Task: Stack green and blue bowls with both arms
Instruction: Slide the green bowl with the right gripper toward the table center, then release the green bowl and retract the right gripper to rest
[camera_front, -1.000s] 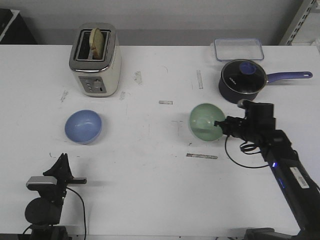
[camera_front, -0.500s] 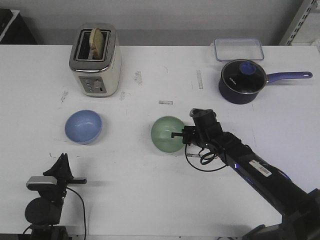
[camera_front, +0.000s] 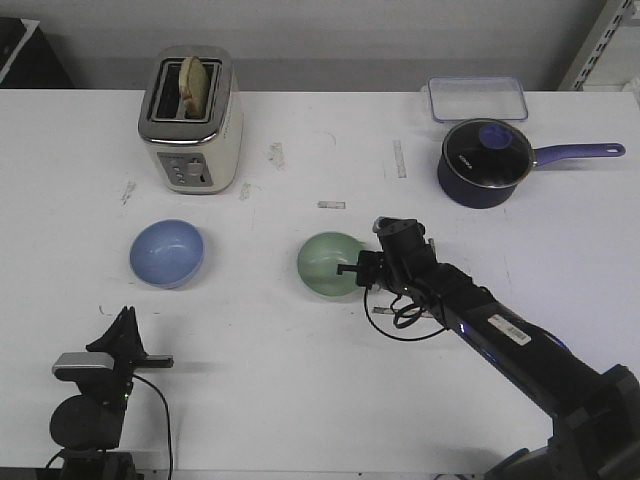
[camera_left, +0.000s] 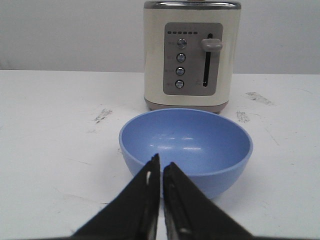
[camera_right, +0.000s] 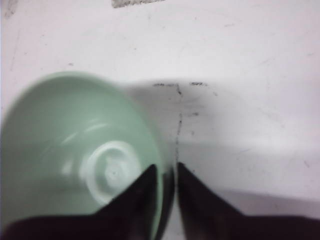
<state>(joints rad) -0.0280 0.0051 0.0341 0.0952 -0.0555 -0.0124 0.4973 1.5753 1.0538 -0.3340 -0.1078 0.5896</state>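
Observation:
The pale green bowl rests upright on the table's middle. My right gripper is opening at its right rim; in the right wrist view the fingers are at the rim of the green bowl, with my right gripper opening across the wall. The light blue bowl sits upright on the table at the left. My left gripper is near the front left edge, short of the blue bowl. In the left wrist view my left gripper has its fingers together and empty.
A cream toaster holding bread stands at the back left, behind the blue bowl. A dark blue lidded saucepan and a clear plastic container are at the back right. Tape marks dot the white table.
My right arm has carried the green bowl leftward from the right side to the table's middle, toward the blue bowl. The left arm and blue bowl have not moved.

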